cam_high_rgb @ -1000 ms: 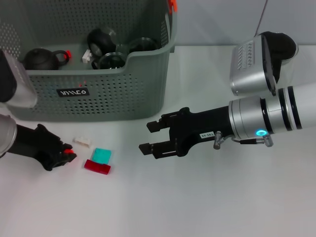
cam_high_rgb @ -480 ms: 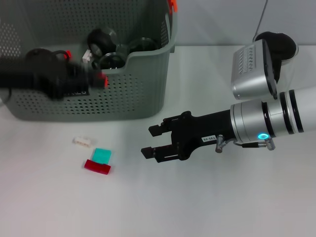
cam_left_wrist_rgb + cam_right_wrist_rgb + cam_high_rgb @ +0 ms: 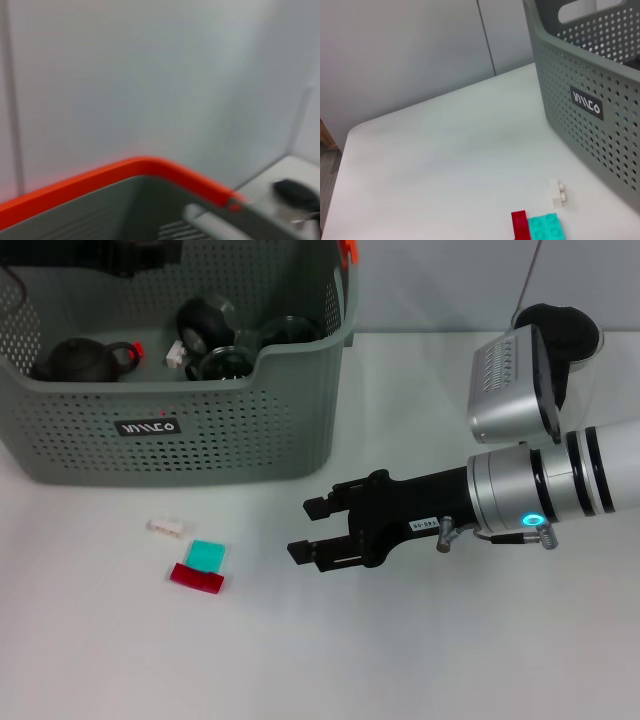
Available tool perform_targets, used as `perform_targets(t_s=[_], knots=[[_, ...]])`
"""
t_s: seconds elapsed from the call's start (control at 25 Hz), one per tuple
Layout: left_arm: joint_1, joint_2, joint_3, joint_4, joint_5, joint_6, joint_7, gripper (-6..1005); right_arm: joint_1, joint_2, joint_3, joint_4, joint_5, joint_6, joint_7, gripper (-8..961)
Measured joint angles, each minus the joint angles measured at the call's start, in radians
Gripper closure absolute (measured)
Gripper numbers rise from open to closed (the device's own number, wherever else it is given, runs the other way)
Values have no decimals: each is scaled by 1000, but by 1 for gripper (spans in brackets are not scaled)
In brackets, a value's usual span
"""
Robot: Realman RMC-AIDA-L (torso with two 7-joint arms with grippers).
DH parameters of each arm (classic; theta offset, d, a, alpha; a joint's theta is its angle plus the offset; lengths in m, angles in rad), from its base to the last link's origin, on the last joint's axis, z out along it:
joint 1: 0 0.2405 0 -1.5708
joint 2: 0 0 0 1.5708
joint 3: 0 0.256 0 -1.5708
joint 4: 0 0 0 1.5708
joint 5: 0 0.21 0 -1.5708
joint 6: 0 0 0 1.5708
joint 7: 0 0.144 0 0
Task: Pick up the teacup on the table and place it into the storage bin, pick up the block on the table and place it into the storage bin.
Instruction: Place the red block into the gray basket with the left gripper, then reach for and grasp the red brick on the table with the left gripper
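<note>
The grey-green storage bin (image 3: 300, 410) stands at the back left and holds a dark teapot (image 3: 80, 358), a black teacup (image 3: 205, 325) and glass cups (image 3: 225, 363). No teacup shows on the table. Three small blocks lie in front of the bin: white (image 3: 166, 527), teal (image 3: 208, 554) and red (image 3: 197, 578). My right gripper (image 3: 308, 527) hovers open and empty to the right of them, fingers pointing at them. My left arm (image 3: 110, 252) is a dark shape at the top edge, over the bin's far side. The right wrist view shows the bin wall (image 3: 580, 65) and the blocks (image 3: 546, 226).
The bin's orange tab (image 3: 349, 250) sticks up at its back right corner, and its orange rim (image 3: 125, 172) crosses the bottom of the left wrist view. My right arm's silver body (image 3: 520, 380) takes up the right side of the table.
My left arm has swung up from in front of the bin to over its far rim, out to the top edge. The right gripper has barely moved. The three blocks lie as before.
</note>
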Motion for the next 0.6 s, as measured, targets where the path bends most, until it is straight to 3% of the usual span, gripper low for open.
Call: perform_targets(t_s=[0.04,0.2,0.4,0.6], knots=[[-5,-1,23,-26,26,-64,-17,804,-1,0,0,0,1,-1,0,279],[-9,-5,40,-64,40,-121,-21,802,-1,0,0,1,2,-1,1,279],[3,-18,33,-45,11,-132,-20,576,-2,0,0,2,3,3,-2,279],[78,-33,26,17,-197,63,59,356,-1,0,0,3,2,14,-6,279]])
